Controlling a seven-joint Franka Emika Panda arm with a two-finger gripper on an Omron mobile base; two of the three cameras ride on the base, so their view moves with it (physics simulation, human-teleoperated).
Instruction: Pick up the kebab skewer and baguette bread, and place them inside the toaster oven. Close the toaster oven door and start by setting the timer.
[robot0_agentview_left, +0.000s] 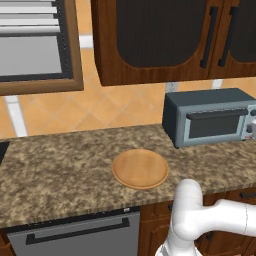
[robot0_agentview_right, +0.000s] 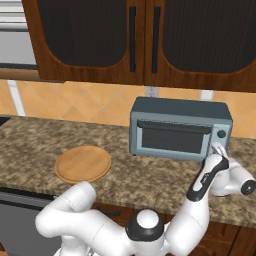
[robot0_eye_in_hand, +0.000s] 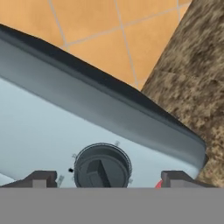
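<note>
Speckled granite tabletop (robot0_agentview_left: 60, 165) is carrying everything. Claw (robot0_eye_in_hand: 105, 180) is standing open, fingertips (robot0_eye_in_hand: 41, 178) flanking a dark timer knob (robot0_eye_in_hand: 102, 167) on the toaster oven (robot0_agentview_right: 177, 127) control strip. Toaster oven door (robot0_agentview_right: 172, 138) is sitting shut. Round wooden board (robot0_agentview_left: 140, 168) is lying well apart, left.

toaster oven (robot0_agentview_right: 180, 127) — grey-blue, on counter | toaster oven door (robot0_agentview_right: 172, 140) — shut
</note>
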